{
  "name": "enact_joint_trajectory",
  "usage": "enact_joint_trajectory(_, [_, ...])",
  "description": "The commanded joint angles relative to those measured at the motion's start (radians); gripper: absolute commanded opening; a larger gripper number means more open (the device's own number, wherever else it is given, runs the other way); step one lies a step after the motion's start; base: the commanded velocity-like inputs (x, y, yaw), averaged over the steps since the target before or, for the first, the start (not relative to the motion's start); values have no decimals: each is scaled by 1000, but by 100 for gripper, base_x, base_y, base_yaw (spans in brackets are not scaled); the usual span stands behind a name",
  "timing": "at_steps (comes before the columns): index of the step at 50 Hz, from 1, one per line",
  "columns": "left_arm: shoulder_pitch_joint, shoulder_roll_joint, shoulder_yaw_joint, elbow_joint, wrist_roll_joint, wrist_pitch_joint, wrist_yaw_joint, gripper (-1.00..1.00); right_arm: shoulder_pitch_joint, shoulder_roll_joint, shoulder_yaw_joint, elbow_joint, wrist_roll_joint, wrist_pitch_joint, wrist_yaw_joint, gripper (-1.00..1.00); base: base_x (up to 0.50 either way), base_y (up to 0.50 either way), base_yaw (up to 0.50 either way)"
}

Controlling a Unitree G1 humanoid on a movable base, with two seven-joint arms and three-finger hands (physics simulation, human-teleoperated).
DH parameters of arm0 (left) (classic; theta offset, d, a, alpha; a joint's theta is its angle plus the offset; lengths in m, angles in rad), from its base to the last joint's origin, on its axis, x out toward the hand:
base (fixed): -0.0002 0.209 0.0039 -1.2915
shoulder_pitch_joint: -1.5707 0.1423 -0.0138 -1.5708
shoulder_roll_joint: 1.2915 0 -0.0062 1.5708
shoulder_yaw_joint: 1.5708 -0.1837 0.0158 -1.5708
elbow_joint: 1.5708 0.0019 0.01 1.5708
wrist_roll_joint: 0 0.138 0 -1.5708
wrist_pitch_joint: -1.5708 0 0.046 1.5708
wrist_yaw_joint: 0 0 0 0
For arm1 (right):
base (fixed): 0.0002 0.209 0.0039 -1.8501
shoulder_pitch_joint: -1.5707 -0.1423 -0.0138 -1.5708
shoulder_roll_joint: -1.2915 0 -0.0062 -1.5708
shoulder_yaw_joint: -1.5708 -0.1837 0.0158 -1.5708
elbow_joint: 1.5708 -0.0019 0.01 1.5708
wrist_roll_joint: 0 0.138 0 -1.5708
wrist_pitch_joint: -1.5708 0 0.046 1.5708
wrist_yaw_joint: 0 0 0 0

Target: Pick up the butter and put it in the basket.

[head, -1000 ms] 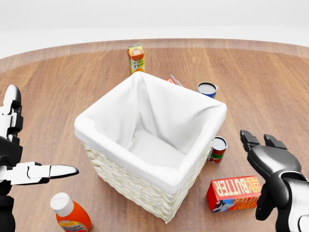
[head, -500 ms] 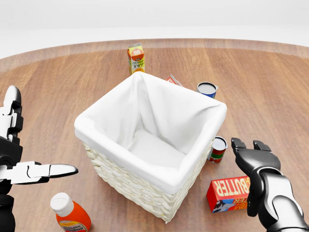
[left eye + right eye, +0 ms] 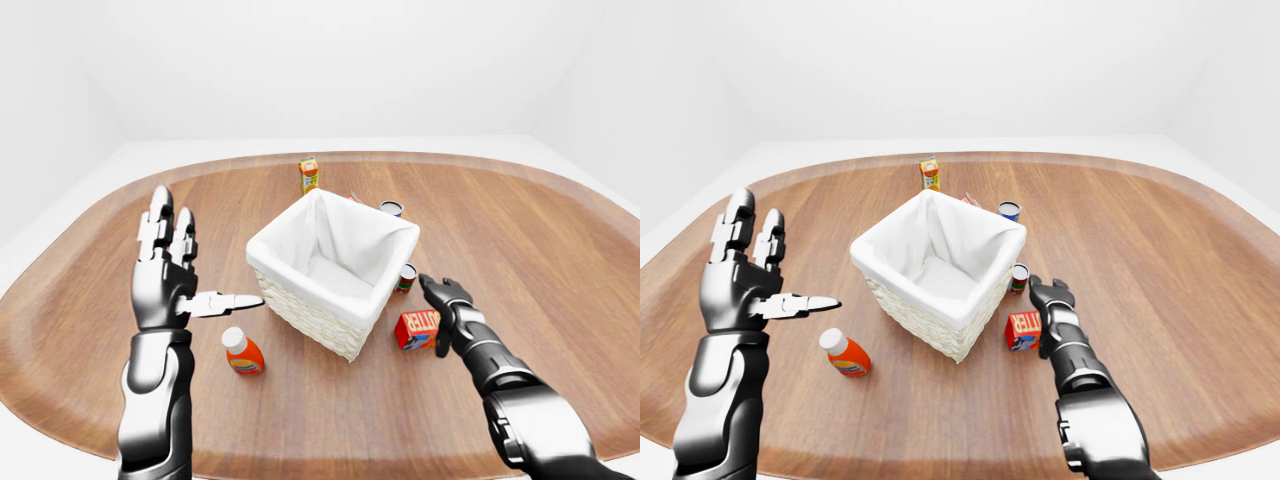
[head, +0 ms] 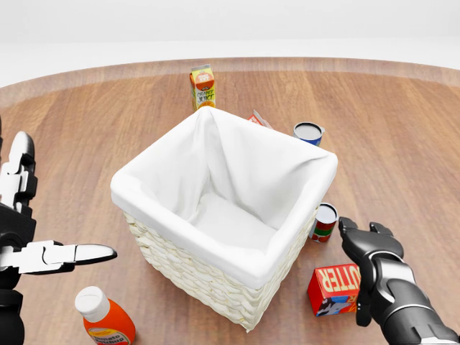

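Three dark, jointed fingers (image 4: 350, 233) of the right hand (image 4: 374, 266) reach up past the right end of the butter (image 4: 334, 287), covering part of its label; whether they touch the box cannot be told, and they do not close round it. The butter is a small rectangular carton, red with bold yellow lettering and a dark patch on its lower face, lying on its long side on the table (image 4: 402, 144) just beside the lower right corner of the basket (image 4: 194, 269) in the head view. The left hand (image 3: 170, 275) is raised at the left of the left-eye view, glossy black with pale segmented fingers upright and its thumb pointing right toward the basket; it is wide open and holds nothing. The basket is square, of pale woven wicker, lined with soft white cloth folded over its rim, and its inside is bare cloth. A small can (image 4: 325, 221) with a red and green label stands between the butter and the basket's right wall, close to both. Below the left hand lies an orange bottle (image 4: 106, 320) with a white cap, tilted on the wood. An orange juice carton (image 4: 203, 86) and a blue-sided can (image 4: 307, 132) stand beyond the basket, toward the top. The table is a broad stretch of smooth brown planks with a raised rim, with wide bare wood to the right of the butter.
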Motion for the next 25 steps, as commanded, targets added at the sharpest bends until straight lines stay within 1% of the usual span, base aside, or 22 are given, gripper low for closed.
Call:
enact_joint_trajectory(1, [2, -1, -1, 12, -1, 0, -1, 100, -64, 15, 33, 135, 27, 0, -33, 100, 0, 0, 0])
enact_joint_trajectory(13, [-4, 3, 2, 38, -4, 0, -3, 100, -94, 32, 34, 184, 16, 0, -3, 100, 0, 0, 0])
enact_joint_trajectory(25, [-1, 5, 7, 44, -9, 0, -5, 100, -104, 45, 13, 201, 27, 0, -7, 100, 0, 0, 0])
